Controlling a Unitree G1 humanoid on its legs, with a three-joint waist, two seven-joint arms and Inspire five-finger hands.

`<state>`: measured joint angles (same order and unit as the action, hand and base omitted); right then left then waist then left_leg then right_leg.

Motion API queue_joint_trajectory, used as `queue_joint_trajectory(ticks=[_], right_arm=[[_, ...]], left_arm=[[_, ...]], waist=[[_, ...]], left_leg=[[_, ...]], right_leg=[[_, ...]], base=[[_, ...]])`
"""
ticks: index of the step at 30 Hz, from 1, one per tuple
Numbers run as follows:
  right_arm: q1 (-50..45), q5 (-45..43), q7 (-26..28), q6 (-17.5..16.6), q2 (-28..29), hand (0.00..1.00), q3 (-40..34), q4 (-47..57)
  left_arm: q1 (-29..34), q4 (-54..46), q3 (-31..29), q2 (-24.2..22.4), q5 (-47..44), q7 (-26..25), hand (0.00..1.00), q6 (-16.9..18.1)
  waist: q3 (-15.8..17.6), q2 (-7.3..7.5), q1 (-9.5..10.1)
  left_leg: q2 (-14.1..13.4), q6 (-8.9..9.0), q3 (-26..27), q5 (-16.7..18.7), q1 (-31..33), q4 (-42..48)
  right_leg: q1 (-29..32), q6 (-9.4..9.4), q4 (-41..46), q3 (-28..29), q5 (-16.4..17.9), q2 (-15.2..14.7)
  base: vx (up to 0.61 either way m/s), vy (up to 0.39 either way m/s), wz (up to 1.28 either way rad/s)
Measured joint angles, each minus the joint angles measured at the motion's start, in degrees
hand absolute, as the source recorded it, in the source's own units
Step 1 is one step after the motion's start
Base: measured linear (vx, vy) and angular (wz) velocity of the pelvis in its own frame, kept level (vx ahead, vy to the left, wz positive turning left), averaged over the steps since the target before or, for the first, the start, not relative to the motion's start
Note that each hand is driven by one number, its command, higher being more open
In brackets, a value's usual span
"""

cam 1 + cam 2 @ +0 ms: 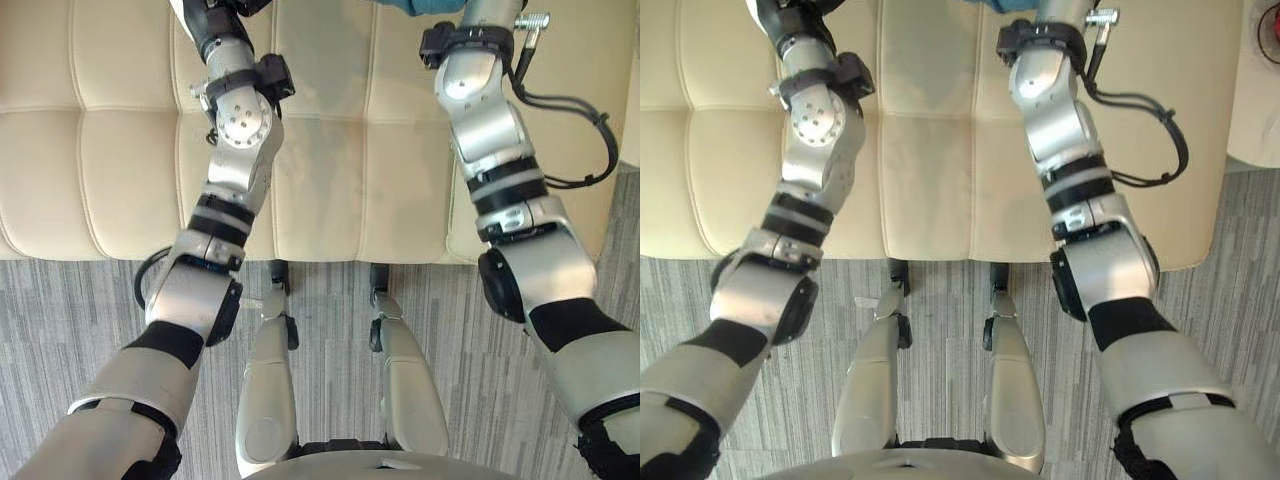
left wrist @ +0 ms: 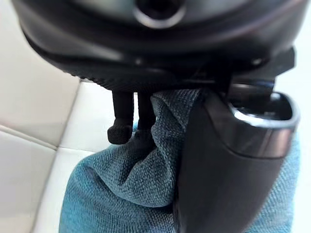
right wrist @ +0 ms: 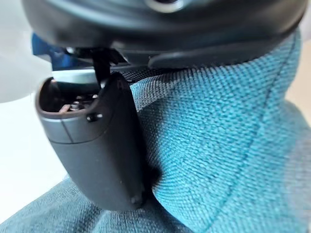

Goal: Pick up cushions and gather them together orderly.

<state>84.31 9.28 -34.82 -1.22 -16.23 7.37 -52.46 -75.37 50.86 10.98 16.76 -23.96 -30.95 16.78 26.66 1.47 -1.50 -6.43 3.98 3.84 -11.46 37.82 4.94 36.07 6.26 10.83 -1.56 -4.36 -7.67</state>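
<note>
A teal woven cushion (image 2: 121, 194) fills the space past my left hand (image 2: 228, 160); the thumb presses into its cloth and the fingers (image 2: 121, 127) curl round a fold behind it. In the right wrist view my right hand (image 3: 97, 150) pinches teal cushion fabric (image 3: 218, 145) with its thumb dug into a crease. I cannot tell whether both hands hold the same cushion. In the eye views both arms reach forward over the cream sofa (image 1: 320, 180), and a sliver of the teal cushion (image 1: 405, 5) peeks in at the far edge between them.
The tufted cream sofa seat spans the whole width, with its front edge (image 1: 330, 258) just ahead of me. Grey striped carpet (image 1: 60, 310) lies below it. A pale rounded object (image 1: 1260, 110) stands at the sofa's right end.
</note>
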Motion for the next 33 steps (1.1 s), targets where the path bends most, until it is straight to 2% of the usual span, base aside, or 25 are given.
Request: queue_joint_trajectory(ticks=[5, 7, 10, 12, 17, 22, 27, 30, 33], right_arm=[[3.1, -10.4, 4.3, 0.1, 0.0, 1.0, -3.1, -12.9], [3.1, -14.7, 6.4, 0.2, 0.2, 1.0, -4.4, -15.3], [2.0, -17.2, 8.4, 0.2, 1.3, 1.0, -3.8, -15.4], [-1.5, -18.5, 8.8, -0.1, 2.6, 1.0, -3.8, -12.6], [-9.2, -18.4, 8.7, -2.0, 4.5, 1.0, -3.6, -4.0], [-15.7, -18.4, 7.9, -2.2, 6.7, 1.0, -4.1, 1.8], [-20.8, -18.4, 7.8, -2.2, 7.3, 1.0, -7.7, 9.8], [-23.7, -18.4, 7.6, -2.3, 7.1, 1.0, -11.1, 14.4], [-27.2, -18.4, 7.1, -3.2, 5.8, 1.0, -14.3, 19.2]], left_arm=[[-2.7, 14.1, 2.4, 2.1, -3.6, 6.9, 1.0, -4.3], [-2.7, 16.5, 1.9, 2.3, -3.6, 8.7, 1.0, -6.4], [-2.6, 16.3, 0.8, 1.8, -3.6, 10.0, 1.0, -7.5], [-2.2, 15.4, -1.4, 0.0, -3.4, 10.1, 1.0, -7.5], [2.8, 9.0, -3.7, -1.5, -2.3, 10.4, 1.0, -7.2], [5.6, 6.8, -7.3, -2.7, -0.6, 10.5, 1.0, -7.2], [7.6, 4.4, -10.0, -2.3, 0.0, 11.0, 1.0, -7.3], [9.6, 1.4, -11.0, -0.7, 0.0, 11.3, 1.0, -7.3], [11.2, -1.5, -14.5, 1.3, -0.1, 11.4, 1.0, -7.2]], waist=[[0.8, -0.01, -0.07], [1.4, -0.01, 0.09], [1.7, -0.01, 0.39], [1.7, 0.01, 1.03], [1.7, 0.01, 1.15], [1.7, 0.01, 1.34], [1.7, 0.01, 1.8], [1.7, 0.0, 2.01], [1.6, -0.01, 2.38]], left_leg=[[0.4, -0.33, -1.0, -1.7, 2.0, -1.4], [0.4, -0.12, -1.2, -2.6, 2.7, -2.6], [0.4, 0.16, -1.1, -3.8, 2.7, -4.9], [0.2, 0.17, -0.9, -3.9, 2.4, -4.9], [-0.3, 0.2, -0.5, -3.8, 1.8, -4.9], [-0.7, 0.38, -0.3, -3.7, 1.0, -4.9], [-1.2, 0.85, -0.4, -4.1, 0.8, -5.1], [-1.2, 0.92, -0.3, -4.1, 0.0, -5.1], [-1.3, 1.01, -0.3, -4.2, -0.9, -5.0]], right_leg=[[1.4, 0.1, -1.5, -1.0, -1.4, -0.2], [1.9, 0.17, -2.5, -1.3, -2.1, -0.1], [3.0, 0.21, -2.7, -1.3, -2.2, -0.1], [2.9, 0.19, -2.4, -1.2, -2.2, 0.0], [2.8, 0.01, -1.5, -1.2, -2.1, 0.1], [2.8, -0.63, 0.2, -1.3, -1.2, 0.5], [2.8, -0.91, 0.8, -1.5, -1.0, 1.1], [2.8, -1.09, 2.5, -1.5, 0.0, 1.0], [2.8, -1.35, 4.4, -1.5, 1.1, 1.1]], base=[[0.06, 0.016, 0.08], [0.09, 0.015, 0.06], [0.09, 0.011, 0.0], [0.13, 0.015, -0.04], [0.1, 0.015, -0.03], [0.06, 0.01, -0.01], [0.06, -0.004, -0.01], [0.07, -0.004, 0.02], [0.07, -0.03, 0.02]])
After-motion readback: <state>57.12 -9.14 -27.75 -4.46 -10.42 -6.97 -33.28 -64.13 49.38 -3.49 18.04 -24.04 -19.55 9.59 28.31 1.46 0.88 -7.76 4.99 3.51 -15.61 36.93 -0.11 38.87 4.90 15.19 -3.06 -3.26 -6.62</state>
